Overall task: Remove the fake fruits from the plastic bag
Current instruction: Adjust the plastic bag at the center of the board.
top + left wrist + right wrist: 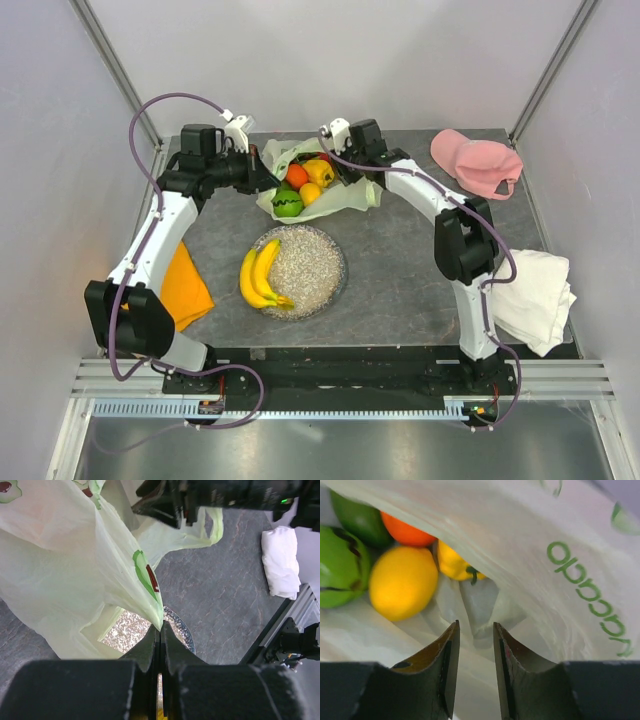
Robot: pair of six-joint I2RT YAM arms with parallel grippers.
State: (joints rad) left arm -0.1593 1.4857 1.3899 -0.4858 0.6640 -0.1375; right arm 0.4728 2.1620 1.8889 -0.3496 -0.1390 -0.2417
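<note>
The plastic bag (345,197) lies open at the back of the table with an orange (297,176), a green fruit (287,204) and two yellow fruits inside. My left gripper (161,625) is shut on a fold of the plastic bag (65,570), holding its left edge up. At the bag's right side, my right gripper (475,626) stands open inside the mouth, with crumpled bag film past its tips. Just beyond it lie a yellow fruit (402,582), a green fruit (340,565) and the orange (407,532). The banana bunch (258,275) rests on the speckled plate (320,270).
A pink cap (477,162) sits at the back right. A white folded cloth (535,297) lies at the right edge and an orange cloth (185,285) at the left, beside the left arm. The plate stands in front of the bag.
</note>
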